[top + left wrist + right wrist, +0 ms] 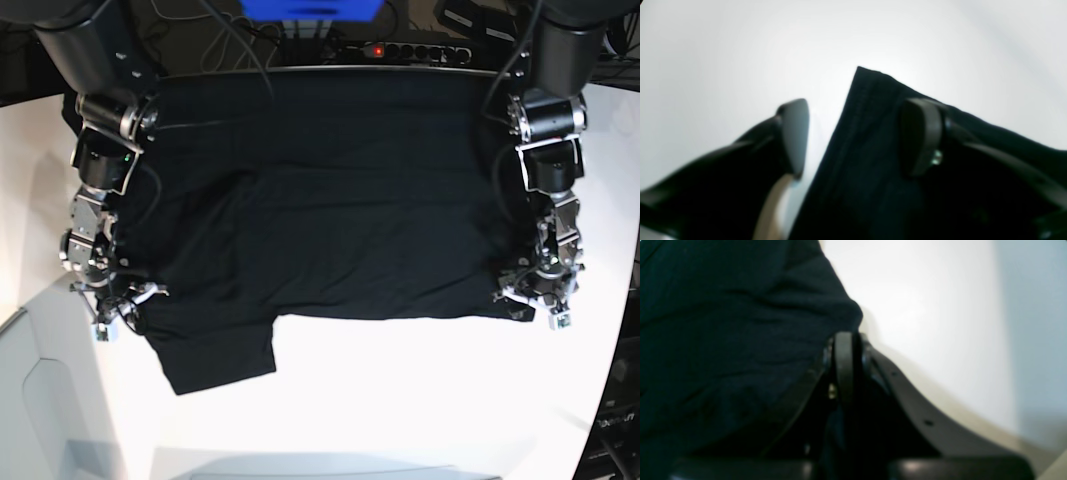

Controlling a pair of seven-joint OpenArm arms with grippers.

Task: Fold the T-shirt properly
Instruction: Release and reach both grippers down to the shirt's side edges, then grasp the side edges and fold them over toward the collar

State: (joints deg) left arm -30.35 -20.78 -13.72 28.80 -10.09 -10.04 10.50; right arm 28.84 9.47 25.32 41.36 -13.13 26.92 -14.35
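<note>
The black T-shirt [330, 220] lies spread on the white table [400, 400], with one flap [215, 355] reaching toward the front left. My left gripper [535, 300] is at the shirt's right front corner. In the left wrist view it [857, 136] is open, one finger on bare table and the other over the hemmed cloth corner [867, 100]. My right gripper [120, 310] is at the shirt's left edge. In the right wrist view its fingers [843, 366] are pressed together at a bunched fold of the cloth [723, 323]. No tag or print shows.
A power strip [410, 50], cables and a blue object [310, 8] sit behind the table's far edge. The table's front left edge curves past a grey floor area [40, 400]. White table surface stretches in front of the shirt.
</note>
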